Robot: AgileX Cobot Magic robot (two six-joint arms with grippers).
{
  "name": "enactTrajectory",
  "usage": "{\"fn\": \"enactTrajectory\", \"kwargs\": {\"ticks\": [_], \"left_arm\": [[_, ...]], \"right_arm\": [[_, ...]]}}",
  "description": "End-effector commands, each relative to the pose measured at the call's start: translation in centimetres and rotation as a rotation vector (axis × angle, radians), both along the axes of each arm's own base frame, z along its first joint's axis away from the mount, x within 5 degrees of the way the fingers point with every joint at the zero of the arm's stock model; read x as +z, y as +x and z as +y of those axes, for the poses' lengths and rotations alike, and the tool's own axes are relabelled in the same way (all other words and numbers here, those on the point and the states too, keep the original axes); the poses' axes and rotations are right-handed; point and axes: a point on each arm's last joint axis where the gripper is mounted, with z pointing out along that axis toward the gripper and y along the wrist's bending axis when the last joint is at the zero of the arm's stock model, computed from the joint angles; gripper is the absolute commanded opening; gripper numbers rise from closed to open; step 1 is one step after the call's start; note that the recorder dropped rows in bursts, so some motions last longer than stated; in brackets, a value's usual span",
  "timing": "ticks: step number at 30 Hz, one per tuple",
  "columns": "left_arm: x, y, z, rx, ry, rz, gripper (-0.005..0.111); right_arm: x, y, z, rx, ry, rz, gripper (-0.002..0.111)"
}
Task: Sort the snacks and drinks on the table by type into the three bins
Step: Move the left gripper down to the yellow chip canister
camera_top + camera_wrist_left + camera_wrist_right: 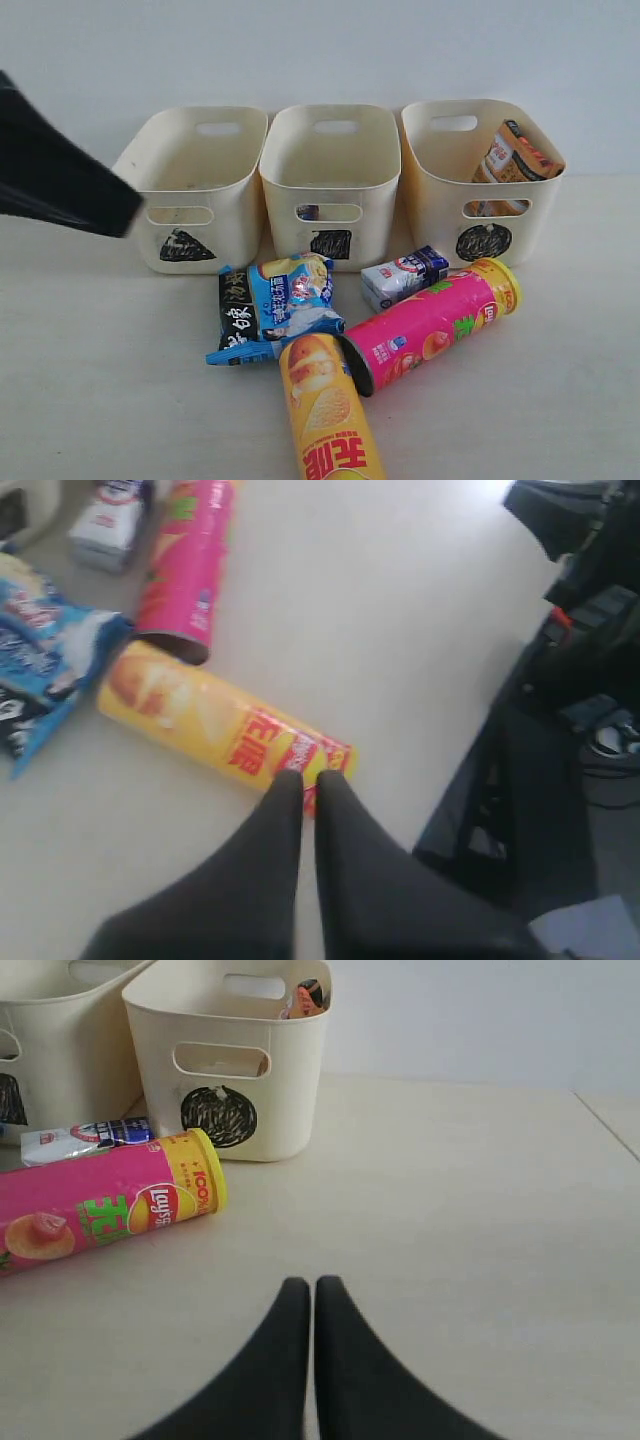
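Three cream bins stand in a row at the back: triangle bin (195,185), square bin (330,180) and circle bin (480,195). An orange-brown bag (512,155) leans inside the circle bin. On the table (560,380) in front lie a blue-black bag (272,305), a white and blue carton (403,277), a pink cylinder (430,325) and a yellow cylinder (325,410). My left gripper (308,780) is shut and empty, its tips high over the table, left of the yellow cylinder (200,720). My right gripper (305,1288) is shut and empty over bare table, apart from the pink cylinder (100,1215).
A blurred dark stretch of the left arm (55,165) crosses the left side beside the triangle bin. Something dark shows through the square bin's handle slot (308,212). Black equipment (580,680) stands past the table's edge in the left wrist view. A white wall runs behind the bins.
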Motion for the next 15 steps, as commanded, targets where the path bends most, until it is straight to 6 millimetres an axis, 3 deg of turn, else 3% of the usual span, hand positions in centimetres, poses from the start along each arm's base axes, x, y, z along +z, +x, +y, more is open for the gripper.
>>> {"fn": "enactTrajectory", "kwargs": {"ticks": [1,4,5,11,15], "left_arm": [[-2.0,3.5,-3.5,0.012,-0.136,0.116,0.004],[-5.5,6.7,-5.1,0.119,-0.110,0.291,0.005],[-6.6,7.3,-5.5,0.140,-0.091,0.352,0.011],[-9.3,7.8,-7.5,0.134,-0.039,0.454,0.052],[-10.5,7.9,-9.0,0.191,-0.009,0.456,0.062]], "right_arm": [[0.1,0.0,0.0,-0.007,0.001,-0.009,0.000],[0.1,0.0,0.0,-0.007,0.003,-0.009,0.000],[0.1,0.0,0.0,-0.007,0.007,-0.010,0.000],[0.1,0.0,0.0,-0.006,0.010,-0.010,0.000],[0.1,0.0,0.0,-0.007,0.012,-0.010,0.000]]}}
